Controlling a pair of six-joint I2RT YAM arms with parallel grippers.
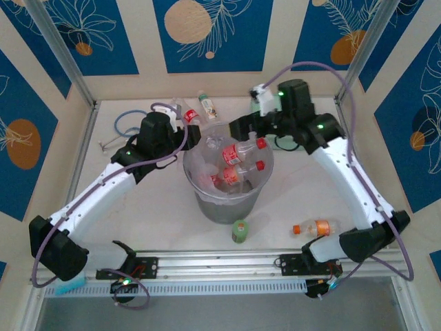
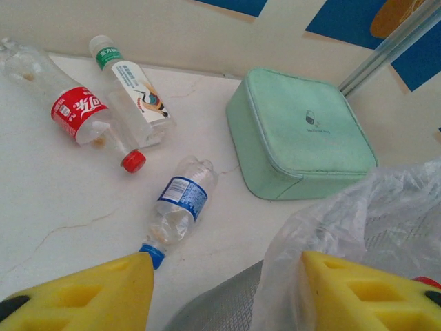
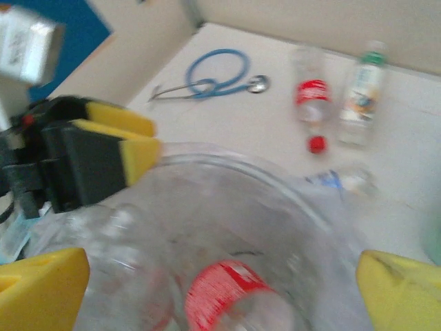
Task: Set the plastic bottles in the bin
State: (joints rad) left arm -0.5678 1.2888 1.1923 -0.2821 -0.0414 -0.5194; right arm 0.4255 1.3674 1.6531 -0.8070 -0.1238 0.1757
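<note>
Over round translucent grey plastic bin (image 1: 227, 203): right gripper (image 3: 220, 258), jaws spread wide. At its far-left rim: left gripper (image 2: 224, 258), jaws parted; best centred on crumpled clear blue-labelled bottle (image 2: 178, 207), avoiding clear bag liner (image 2: 358, 221).

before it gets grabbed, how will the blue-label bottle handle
The blue-label bottle looks empty and dented, so probably light and easily crushed. Lying on its side on the smooth table, it may roll or skid if nudged.
</note>
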